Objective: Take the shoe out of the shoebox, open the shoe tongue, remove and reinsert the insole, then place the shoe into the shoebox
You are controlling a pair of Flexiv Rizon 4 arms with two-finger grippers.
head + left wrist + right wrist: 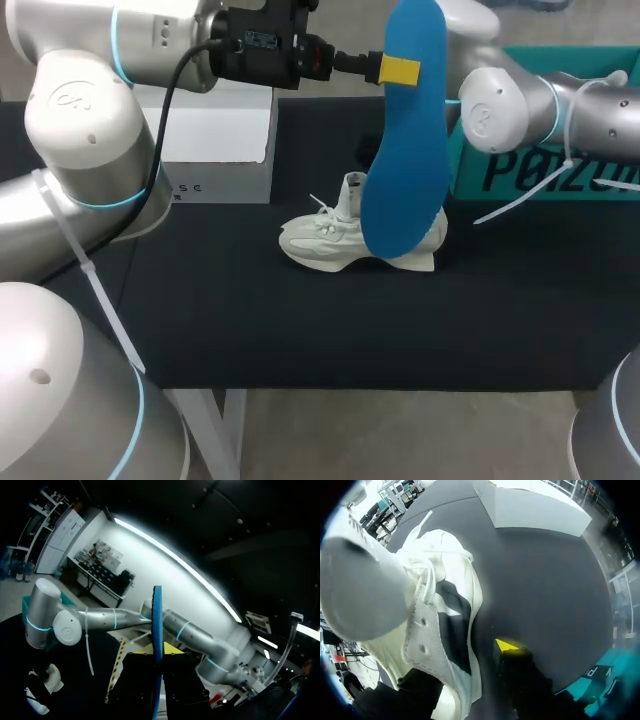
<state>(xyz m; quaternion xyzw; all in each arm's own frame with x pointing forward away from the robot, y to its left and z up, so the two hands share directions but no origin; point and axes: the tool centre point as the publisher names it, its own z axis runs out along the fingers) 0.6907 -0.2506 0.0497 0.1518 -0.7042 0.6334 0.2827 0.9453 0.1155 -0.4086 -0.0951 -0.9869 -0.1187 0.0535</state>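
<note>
Reinsertion step, likely: lower blue insole (405,140) wide end first, slide under tongue, keep white sneaker (335,238) steadied. Left claw (399,72) clamped on insole's narrow end, high above sneaker. Right claw (480,665) at sneaker collar; grip cannot tell. Sneaker upright on bench (300,320), laces loose, tongue standing.

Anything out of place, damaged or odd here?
Nothing damaged or spilled. The blue insole is out of the white shoe, held upright in the air by the left gripper, which fits the task.
</note>
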